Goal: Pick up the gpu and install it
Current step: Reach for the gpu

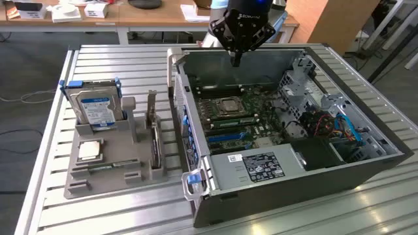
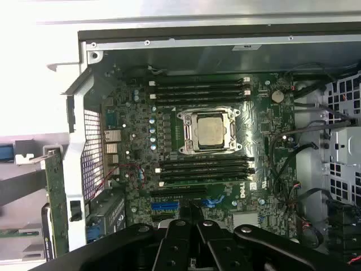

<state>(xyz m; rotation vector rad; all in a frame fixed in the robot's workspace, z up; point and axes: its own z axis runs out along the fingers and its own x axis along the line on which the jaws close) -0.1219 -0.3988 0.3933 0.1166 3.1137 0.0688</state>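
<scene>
Hovering above the open computer case [image 1: 294, 196], my fingers [image 1: 236, 59] were pressed together and held nothing. The gpu [image 1: 154, 139] stood edge-on in the grey holder [image 1: 104, 183] on the worktop [image 1: 117, 215], well apart from my fingers and outside the case. I judged pickup not yet done, and installation likewise outstanding. Below my fingers lay the motherboard [image 2: 225, 113] with its processor socket [image 2: 207, 131] and expansion slots [image 2: 177, 193]. A hard drive [image 1: 97, 108] shared the holder near the gpu. The case side wall [image 1: 177, 98] stood between my fingers and the card.

One gpu [image 1: 154, 139], one hard drive [image 1: 97, 108]
</scene>
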